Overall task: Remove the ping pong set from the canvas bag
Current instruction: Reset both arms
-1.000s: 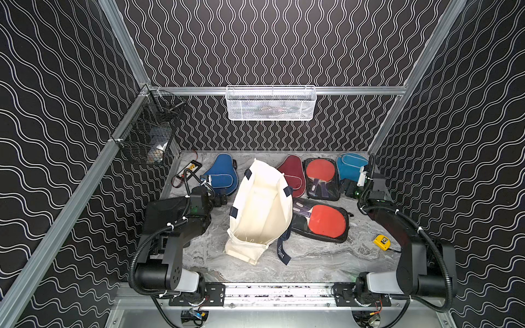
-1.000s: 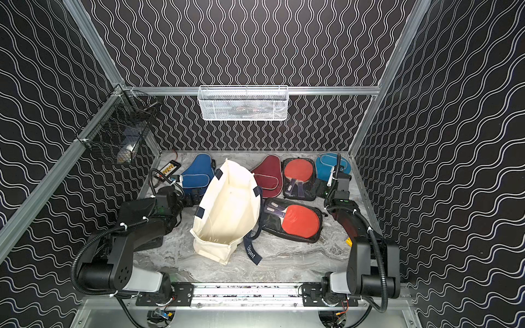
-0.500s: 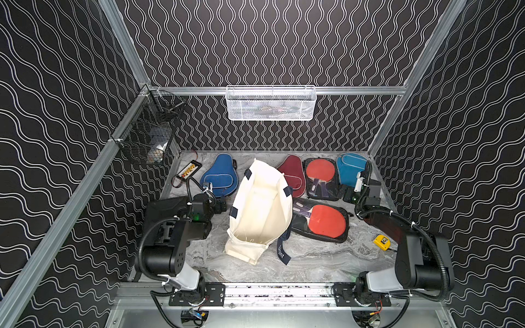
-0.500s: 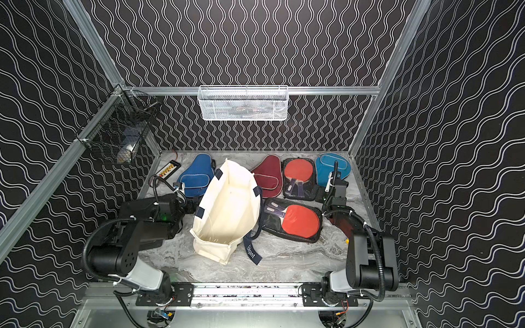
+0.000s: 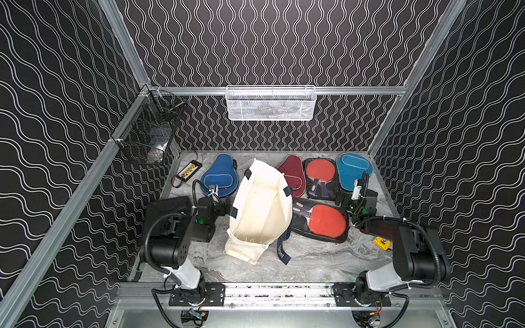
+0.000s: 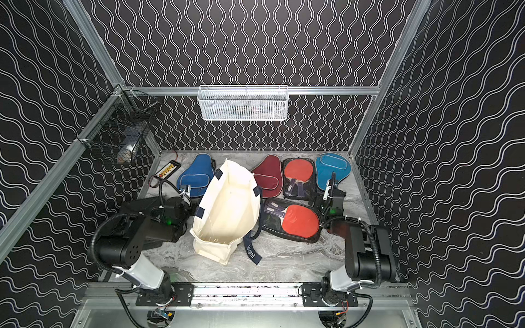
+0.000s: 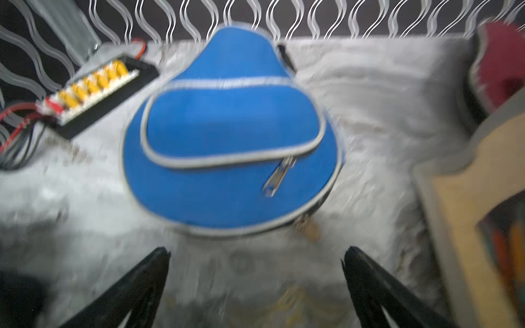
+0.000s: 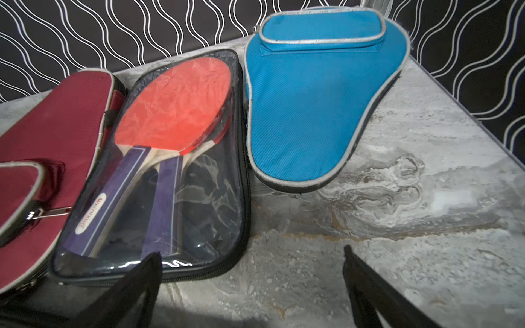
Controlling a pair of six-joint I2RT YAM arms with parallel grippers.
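The cream canvas bag [image 5: 261, 210] [image 6: 227, 210] stands open mid-table, and only cream cloth shows inside it. The ping pong set lies around it: a blue cover [image 5: 217, 177] [image 7: 227, 136], a maroon cover [image 5: 292, 173] [image 8: 56, 127], a teal cover [image 5: 352, 170] [image 8: 312, 99] and two clear pouches with red paddles [image 5: 319, 177] [image 5: 321, 223] [image 8: 170, 159]. My left gripper [image 5: 225, 205] [image 7: 255, 255] is open and empty, between the blue cover and the bag. My right gripper [image 5: 342, 201] [image 8: 251, 255] is open and empty over bare table, beside the rear pouch.
A black hard case [image 5: 167, 204] sits under the left arm. A yellow connector board [image 5: 189, 171] [image 7: 93, 82] lies at the back left, and a small yellow part [image 5: 382, 243] at the right. A white mesh basket [image 5: 271, 103] and a black wire basket [image 5: 150, 133] hang on the walls.
Both arms have come down toward the table. The left gripper stayed near the blue cover and the right near the teal cover. Bag and cases stayed put.
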